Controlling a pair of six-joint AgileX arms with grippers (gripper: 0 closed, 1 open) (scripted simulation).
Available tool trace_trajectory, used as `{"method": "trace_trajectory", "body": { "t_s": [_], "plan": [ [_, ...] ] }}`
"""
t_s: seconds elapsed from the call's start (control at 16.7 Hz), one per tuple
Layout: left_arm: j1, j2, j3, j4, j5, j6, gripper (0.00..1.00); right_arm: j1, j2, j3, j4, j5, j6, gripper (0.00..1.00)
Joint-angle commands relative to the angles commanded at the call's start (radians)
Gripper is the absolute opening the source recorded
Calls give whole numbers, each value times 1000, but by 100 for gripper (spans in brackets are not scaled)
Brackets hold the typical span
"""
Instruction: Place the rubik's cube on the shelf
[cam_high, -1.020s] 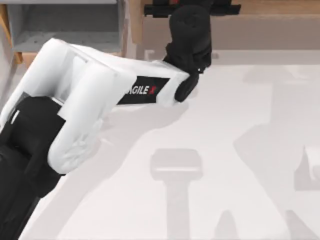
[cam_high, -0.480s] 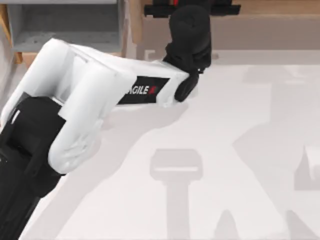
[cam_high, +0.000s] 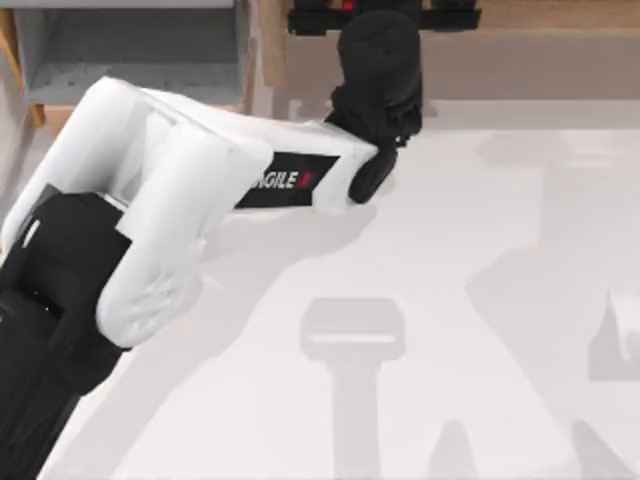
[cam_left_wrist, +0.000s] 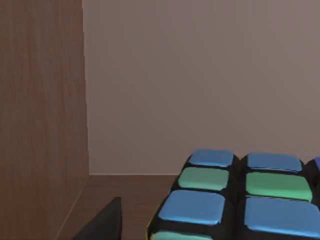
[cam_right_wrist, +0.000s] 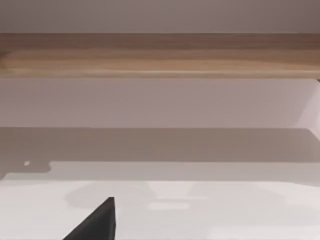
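**Desk:** Where do we stand?

**Field:** Our left arm reaches across the worktop (cam_high: 480, 300) to the far wall, its left tool (cam_high: 385, 15) up over the shelf (cam_high: 540, 14). From its wrist we see the rubik's cube (cam_left_wrist: 235, 200) close under the camera, blue and green squares split by black lines, with the shelf's wooden floor, a wood side panel (cam_left_wrist: 40, 115) and a plain back wall beyond it. One dark fingertip (cam_left_wrist: 107, 222) pokes in beside the cube.

**Desk:** Does the tool have the cube?

**Field:** We cannot tell. The cube sits right at the tool, but the contact is hidden, and so is whether it rests on the wood or hangs just above it.

**Desk:** How will it handle?

**Field:** We judge it light and rigid, with smooth glossy faces that could slip under a weak pinch. It should not crush or break. The best hold is on two opposite flat faces, pads centred and square to the cube, never on a corner or edge. Its layers may twist under an uneven squeeze, so level pressure matters.

**Desk:** And our right arm?

**Field:** Parked at the worktop's right. Its wrist looks across the pale surface at the shelf's long wooden ledge, and the state of the right tool (cam_right_wrist: 95, 222) cannot be told.
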Motion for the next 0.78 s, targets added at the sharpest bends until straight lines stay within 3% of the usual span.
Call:
{"method": "trace_trajectory", "body": {
  "t_s": [0.24, 0.42, 0.78],
  "plan": [
    [-4, 0, 0, 0, 0, 0, 100, 0, 0, 0, 0, 0, 0, 100],
    [-4, -26, -57, 20, 54, 32, 100, 0, 0, 0, 0, 0, 0, 100],
    [35, -164, -388, 140, 358, 232, 100, 0, 0, 0, 0, 0, 0, 100]
  ]
}}
